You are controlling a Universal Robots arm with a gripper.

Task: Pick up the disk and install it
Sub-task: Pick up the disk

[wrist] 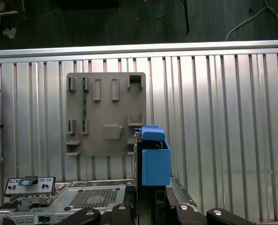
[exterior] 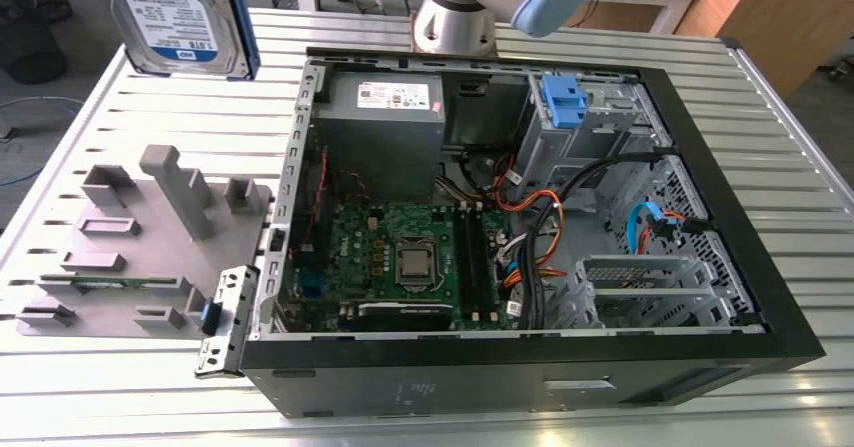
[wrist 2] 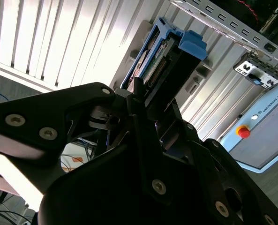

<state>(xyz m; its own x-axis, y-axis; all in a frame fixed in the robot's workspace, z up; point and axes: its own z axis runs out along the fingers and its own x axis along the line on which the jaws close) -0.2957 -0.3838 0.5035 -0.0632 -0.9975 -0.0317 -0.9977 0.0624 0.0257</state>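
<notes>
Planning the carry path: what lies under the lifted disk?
In the first wrist view, the disk hangs over one corner of the grey fixture plate and the slatted metal table. That corner and the slats directly beneath are hidden by it.

An open black tower computer case (exterior: 507, 387) lies on its side on a slatted metal table (exterior: 120, 397), its green motherboard (exterior: 387, 237) exposed next to a grey power-supply box (exterior: 380, 117). A blue plastic latch (exterior: 563, 102) sits on a bare metal cage (exterior: 601, 137), with orange and black cables (exterior: 531, 237) tangled nearby. A grey slotted fixture plate (exterior: 147, 237) rests just beside the case, on the exterior view's left.
</notes>
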